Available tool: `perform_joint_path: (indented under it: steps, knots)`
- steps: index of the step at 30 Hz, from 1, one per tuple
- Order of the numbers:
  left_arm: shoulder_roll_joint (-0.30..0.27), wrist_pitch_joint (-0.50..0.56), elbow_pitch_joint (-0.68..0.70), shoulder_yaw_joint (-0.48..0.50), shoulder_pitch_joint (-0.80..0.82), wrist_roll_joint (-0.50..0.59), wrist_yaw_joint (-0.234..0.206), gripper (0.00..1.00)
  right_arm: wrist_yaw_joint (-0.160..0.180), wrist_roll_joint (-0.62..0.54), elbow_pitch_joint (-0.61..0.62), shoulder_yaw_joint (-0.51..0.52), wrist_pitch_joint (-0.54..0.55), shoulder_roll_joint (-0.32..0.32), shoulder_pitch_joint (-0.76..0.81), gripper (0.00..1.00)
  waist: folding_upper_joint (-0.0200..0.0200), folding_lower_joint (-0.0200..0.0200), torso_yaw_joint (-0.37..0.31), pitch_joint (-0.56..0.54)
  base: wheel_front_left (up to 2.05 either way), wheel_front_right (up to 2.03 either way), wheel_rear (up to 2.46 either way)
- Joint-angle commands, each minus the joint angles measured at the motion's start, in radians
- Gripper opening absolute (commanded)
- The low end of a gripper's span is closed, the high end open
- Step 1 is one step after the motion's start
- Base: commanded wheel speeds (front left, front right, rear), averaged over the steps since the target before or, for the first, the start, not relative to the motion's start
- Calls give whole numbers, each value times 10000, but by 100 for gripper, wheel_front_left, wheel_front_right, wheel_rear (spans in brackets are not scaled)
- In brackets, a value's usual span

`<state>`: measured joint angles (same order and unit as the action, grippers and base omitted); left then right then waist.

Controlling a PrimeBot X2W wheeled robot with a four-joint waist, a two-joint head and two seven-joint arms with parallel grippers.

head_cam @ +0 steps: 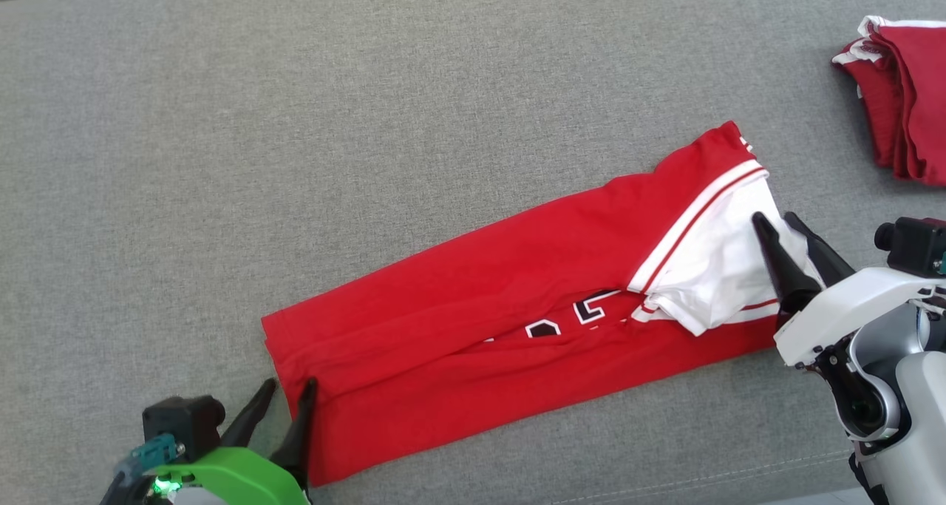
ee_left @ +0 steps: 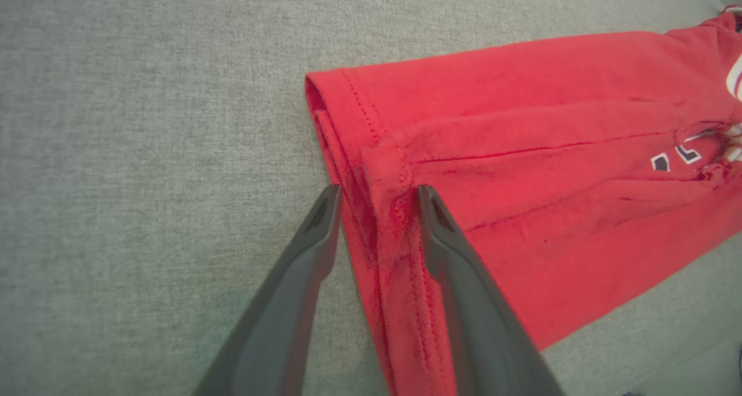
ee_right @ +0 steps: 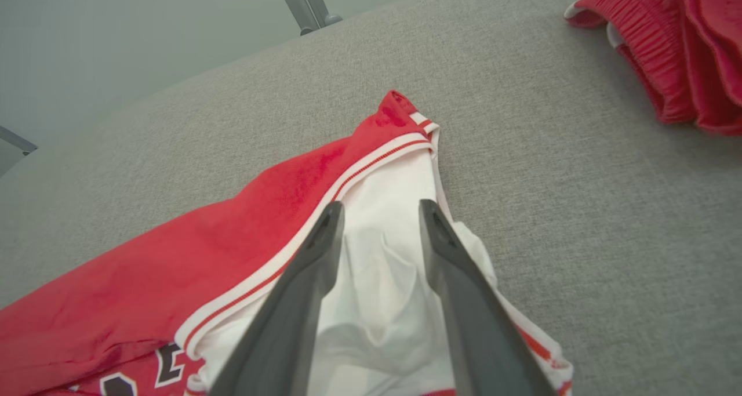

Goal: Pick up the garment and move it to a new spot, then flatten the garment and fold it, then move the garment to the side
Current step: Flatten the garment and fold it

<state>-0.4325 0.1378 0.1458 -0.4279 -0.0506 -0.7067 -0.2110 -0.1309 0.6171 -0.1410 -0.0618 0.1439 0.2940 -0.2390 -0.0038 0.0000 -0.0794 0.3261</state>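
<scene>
Nearest the robot, at the lower left of the head view, the left gripper (head_cam: 290,387) stands with its fingers parted about the hem corner of the red garment (head_cam: 473,305). Cloth lies between them unpinched, though whether a finger brushes the hem is hard to tell from the wrist view. The garment lies on the grey fabric surface (head_cam: 295,157) as a long narrow band running diagonally from that gripper up to the right, its sides turned in over the lettering. At its far end a white sleeve (head_cam: 709,268) lies on top, and the right gripper (head_cam: 774,218) hovers over it, also parted and holding nothing. Beyond, well apart at the upper right, sits a pile of other red clothes (head_cam: 905,98).

The folding step looks to be in hand, with the lengthwise folds laid. The next move probably calls for pinching one end through all its layers and carrying it over to the other.
</scene>
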Motion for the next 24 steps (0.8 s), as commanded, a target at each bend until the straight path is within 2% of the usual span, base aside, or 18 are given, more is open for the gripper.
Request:
perform_joint_path:
  steps: [1, 4, 5, 7, 10, 13, 17, 24]
  knots:
    - [-5, -147, -63, -14, -190, 75, -64, 100, 6, -29, 5, 15, -82, -17, 113, 100, 38, 0, 31, -40, 0, 0, 0]
    - [199, -1037, -34, 446, -417, 308, -503, 100, 6, -14, 241, 228, -174, 118, 222, 100, 38, 0, 46, -137, 0, 0, 0]
    - [199, -1037, -34, 446, -417, 308, -503, 100, 6, -14, 241, 228, -174, 118, 222, 100, 38, 0, 46, -137, 0, 0, 0]
    - [334, -1951, 51, 750, -575, 716, -849, 100, 6, -84, 424, 480, -170, 207, 309, 100, 38, 0, 82, -221, 0, 0, 0]
    - [594, -3234, 123, 1072, -747, 1184, -1215, 100, 6, -260, 624, 769, 131, 379, 317, 100, 38, 0, 145, -341, 0, 0, 0]
    - [716, -3770, -30, 1120, -708, 1800, -1420, 100, 6, -468, 584, 839, 582, 523, 130, 100, 38, 0, 259, -367, 0, 0, 0]
    - [1131, -3993, -260, 1157, -440, 2362, -1416, 100, 6, -542, -48, 687, 1276, 648, -199, 100, 38, 0, 471, -293, 0, 0, 0]
    - [2024, -4033, -602, 1527, -150, 3261, -794, 100, 5, -720, -1774, 169, 1708, 895, -856, 100, 38, 0, 951, -22, 0, 0, 0]
